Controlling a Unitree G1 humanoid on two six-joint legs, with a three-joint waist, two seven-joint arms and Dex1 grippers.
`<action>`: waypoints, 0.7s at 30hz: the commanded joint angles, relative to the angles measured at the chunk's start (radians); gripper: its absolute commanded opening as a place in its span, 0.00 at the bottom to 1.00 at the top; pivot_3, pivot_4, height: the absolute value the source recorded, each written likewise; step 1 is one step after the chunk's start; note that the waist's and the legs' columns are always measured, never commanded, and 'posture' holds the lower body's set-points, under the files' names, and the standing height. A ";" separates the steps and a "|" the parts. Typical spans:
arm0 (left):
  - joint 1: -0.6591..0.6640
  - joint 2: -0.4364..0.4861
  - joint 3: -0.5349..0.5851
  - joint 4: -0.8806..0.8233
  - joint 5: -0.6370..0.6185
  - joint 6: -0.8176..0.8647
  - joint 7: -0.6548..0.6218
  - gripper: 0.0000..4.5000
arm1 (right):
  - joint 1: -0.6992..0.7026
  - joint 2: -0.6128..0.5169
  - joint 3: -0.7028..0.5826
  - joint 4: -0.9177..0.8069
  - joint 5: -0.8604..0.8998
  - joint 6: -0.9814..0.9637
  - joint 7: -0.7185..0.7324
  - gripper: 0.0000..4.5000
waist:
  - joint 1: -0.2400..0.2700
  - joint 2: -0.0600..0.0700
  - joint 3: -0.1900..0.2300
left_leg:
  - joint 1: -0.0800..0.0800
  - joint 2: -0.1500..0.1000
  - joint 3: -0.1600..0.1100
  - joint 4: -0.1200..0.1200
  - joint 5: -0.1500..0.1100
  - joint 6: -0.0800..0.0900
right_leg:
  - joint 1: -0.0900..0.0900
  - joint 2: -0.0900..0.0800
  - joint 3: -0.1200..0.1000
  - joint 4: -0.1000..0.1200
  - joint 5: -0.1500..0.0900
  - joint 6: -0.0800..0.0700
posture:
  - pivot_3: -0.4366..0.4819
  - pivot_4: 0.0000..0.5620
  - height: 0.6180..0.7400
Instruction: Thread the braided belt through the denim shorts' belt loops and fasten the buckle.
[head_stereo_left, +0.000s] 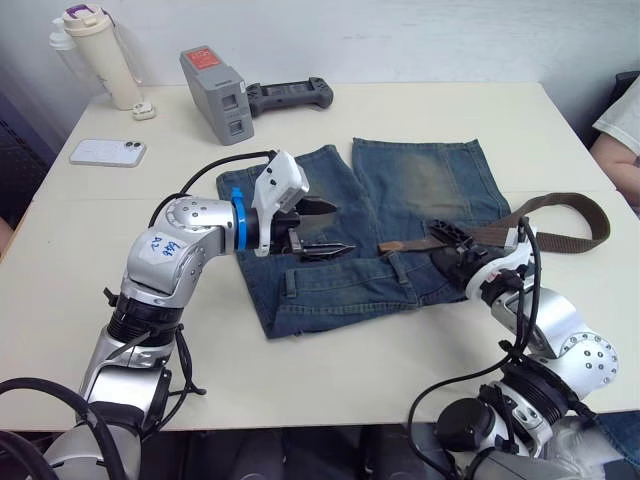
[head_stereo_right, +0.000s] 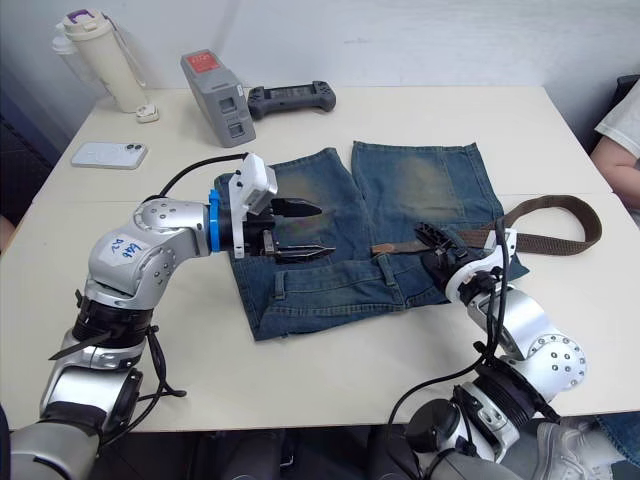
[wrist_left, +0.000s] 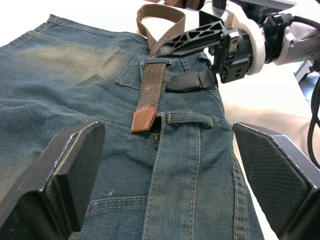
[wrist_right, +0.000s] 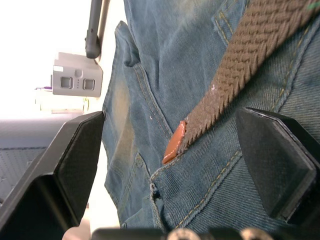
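Silver metal arm segments, rounded joints. Left arm: blue ring at wrist, white camera housing, handwritten blue marking on white sticker. Left gripper (head_stereo_left: 322, 229) and right gripper (head_stereo_left: 447, 238): black fingers. Black cables loop along both arms.

Beyond the left tool, a phone (head_stereo_left: 108, 152), bottle (head_stereo_left: 97, 55), grey box (head_stereo_left: 217, 94) and controller (head_stereo_left: 290, 97) sit on the counter (head_stereo_left: 420, 110).

Soft, even light fills the scene, and the table (head_stereo_left: 400, 110) shows only faint shadows, with darker ones beneath the two arms. In the right wrist view the background beyond the denim shorts (wrist_right: 165, 65) is blown out to white, and the table in the left wrist view is similarly overexposed. Both wrist views render their near fingers (wrist_left: 65, 175) large and slightly soft, while the braided belt (wrist_right: 250, 55) weave stays crisp.
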 joint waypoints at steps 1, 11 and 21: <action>-0.005 0.010 0.015 -0.028 0.004 -0.009 0.008 1.00 | 0.033 -0.033 0.060 0.048 0.046 -0.125 0.028 0.98 | 0.000 0.000 0.000 | 0.000 0.000 0.000 0.000 0.000 0.000 | 0.000 0.000 0.000 0.000 0.000 0.000 | 0.48 0.27 0.38; 0.003 0.026 0.018 -0.056 -0.002 0.013 0.034 1.00 | 0.040 -0.132 0.214 0.219 -0.017 -0.340 0.172 0.98 | 0.002 0.000 0.000 | 0.000 0.000 0.000 0.002 0.000 0.000 | 0.001 0.000 0.000 0.000 0.000 0.000 | 0.48 0.27 0.38; 0.011 0.036 0.015 -0.054 0.007 0.005 0.035 1.00 | 0.100 -0.161 0.334 0.283 -0.103 -0.419 0.217 0.36 | 0.003 -0.001 -0.001 | 0.000 0.001 0.000 0.004 0.000 0.000 | 0.001 0.000 0.000 0.002 0.000 0.000 | 0.48 0.27 0.38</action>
